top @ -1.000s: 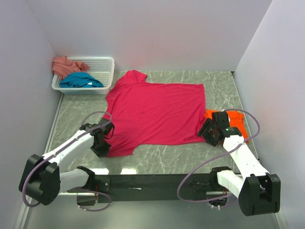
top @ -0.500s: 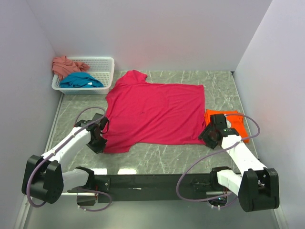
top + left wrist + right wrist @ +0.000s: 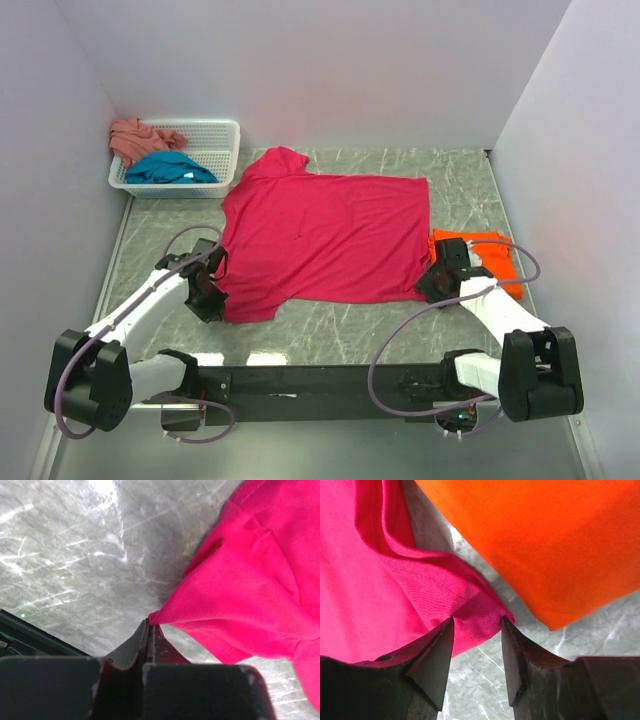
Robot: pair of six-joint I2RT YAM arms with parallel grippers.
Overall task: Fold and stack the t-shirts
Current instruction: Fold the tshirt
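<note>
The magenta-red t-shirt (image 3: 325,235) lies spread on the table. My left gripper (image 3: 212,291) is shut on its near left edge, pinching a fold of the cloth (image 3: 240,595) at the fingertips. My right gripper (image 3: 436,281) is open at the shirt's near right corner (image 3: 470,612), one finger on either side of it, resting on the table. A folded bright orange t-shirt (image 3: 478,256) lies just right of that corner and also shows in the right wrist view (image 3: 545,545). The teal t-shirt (image 3: 168,168) and the salmon-pink t-shirt (image 3: 137,136) lie in the basket.
A white mesh basket (image 3: 212,146) stands at the back left. White walls enclose the table on the left, back and right. The black base rail (image 3: 320,380) runs along the near edge.
My left gripper has barely moved the shirt's near left edge. My right gripper has moved slightly toward the shirt's near right corner, beside the orange shirt.
</note>
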